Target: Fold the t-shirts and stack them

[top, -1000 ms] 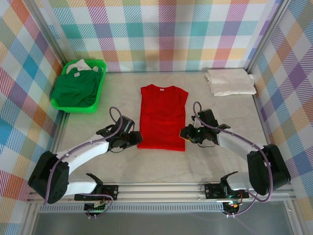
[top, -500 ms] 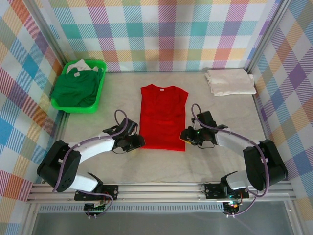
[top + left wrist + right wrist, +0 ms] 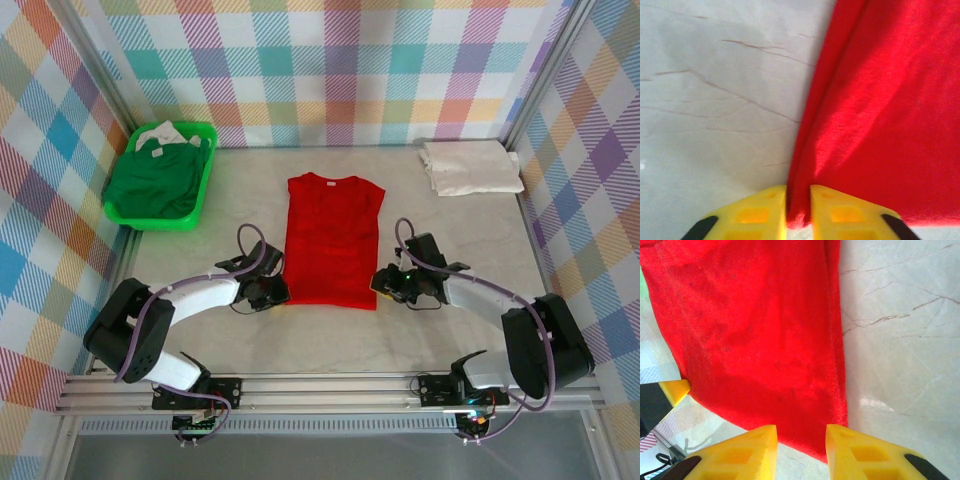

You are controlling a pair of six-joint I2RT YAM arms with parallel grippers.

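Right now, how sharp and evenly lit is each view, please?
Top external view: sharp, evenly lit. Left wrist view: the red t-shirt faintly shades the table along its fold. Right wrist view: pale glare on the table beside the hem.

Pastel plaid walls [image 3: 330, 70] are enclosing a pale, thinly veined marble-look desk [image 3: 330, 340] on three sides; aluminium posts [image 3: 540, 80] are rising at the back corners, and soft, even light is falling.

My top camera looks down from behind; both wrist cameras look closely at the same red t-shirt [image 3: 332, 240].
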